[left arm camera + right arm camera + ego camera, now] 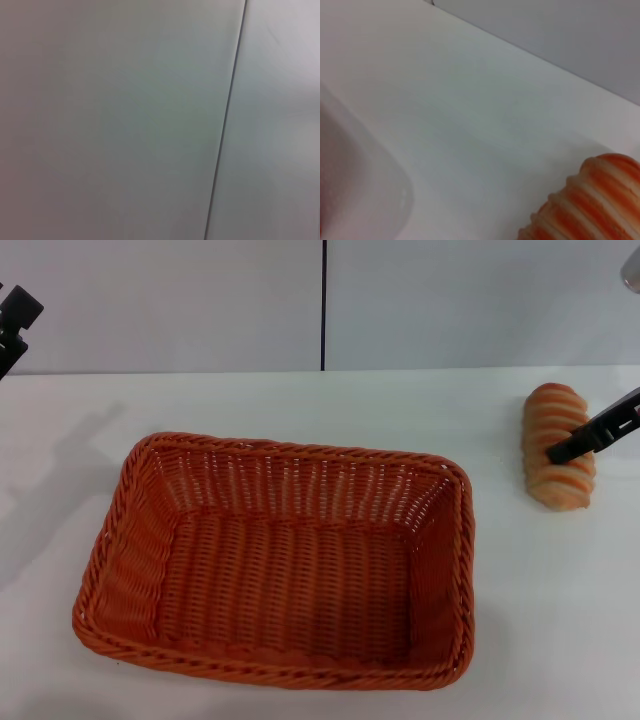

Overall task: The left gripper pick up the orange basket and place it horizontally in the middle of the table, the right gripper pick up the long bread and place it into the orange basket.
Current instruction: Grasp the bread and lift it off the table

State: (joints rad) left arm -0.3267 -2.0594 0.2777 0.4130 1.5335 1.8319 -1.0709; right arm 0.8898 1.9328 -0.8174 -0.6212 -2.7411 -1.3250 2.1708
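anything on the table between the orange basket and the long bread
No. In the head view only bare white table separates the orange basket from the long bread.

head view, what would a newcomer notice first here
The big orange basket fills the middle of the white table, lying empty. Next comes the long bread near the table's right edge, with the right gripper reaching over it. The left gripper sits at the far left edge, away from everything.
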